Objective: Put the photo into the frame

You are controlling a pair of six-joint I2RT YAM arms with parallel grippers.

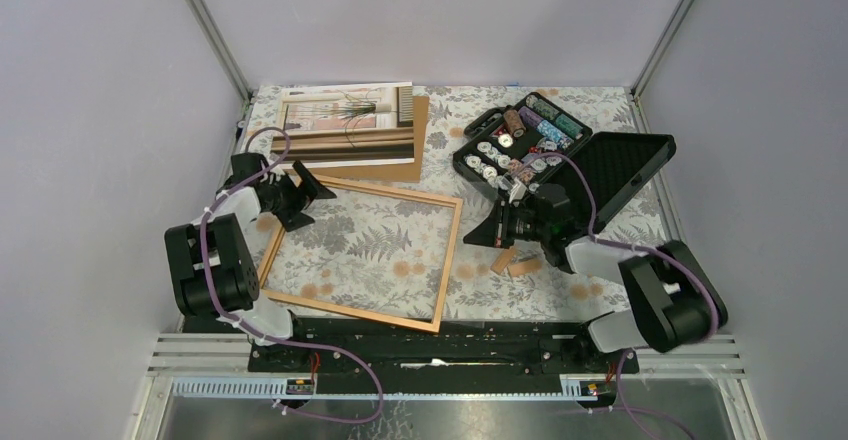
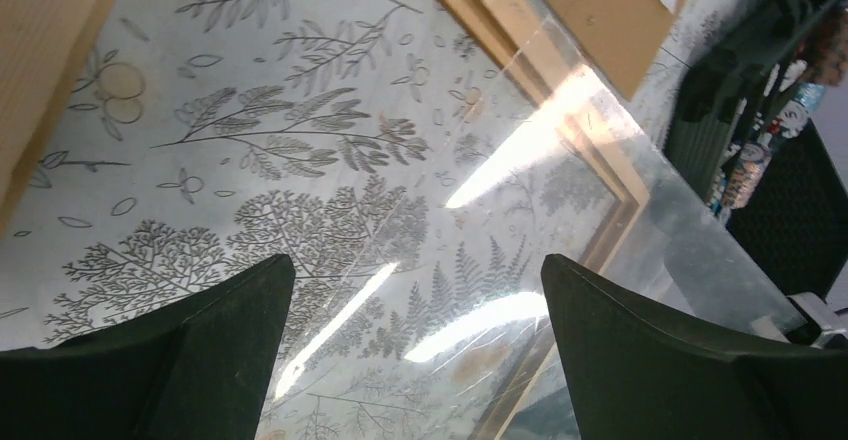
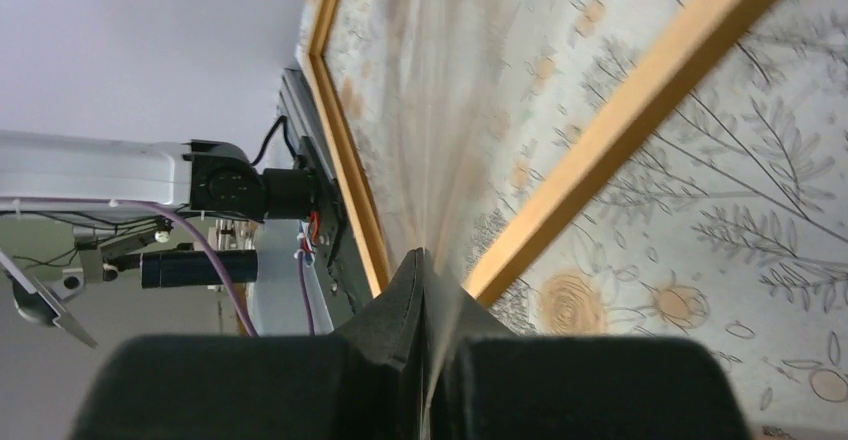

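Top external view: the frame [image 1: 350, 310] lies flat on the floral tablecloth [image 1: 450, 100], in front of the left arm and towards the middle, with the pattern showing through its opening. The photo [image 1: 345, 120] is not in it. It lies picture side up at the far edge of the table, on top of a brown backing board [image 1: 421, 135] whose right and near margins stick out from under it. The photo and the frame are near each other but do not touch.

The left gripper [image 1: 305, 200] sits at the frame's far left corner with its fingers spread wide and nothing between them. Its wrist view looks down between the fingers onto a clear sheet [image 2: 480, 200] streaked with glare, with the wooden border beneath it.

The right gripper [image 1: 478, 232] is at the frame's right side. In its wrist view the fingers are pressed together on the thin edge of that clear sheet, which runs away from them edge-on as a pale haze above the frame's border. From above the sheet can hardly be made out.

Two small tan pieces [image 1: 515, 262] lie just beside the right gripper. An open black case [image 1: 625, 165] of poker chips stands at the far right
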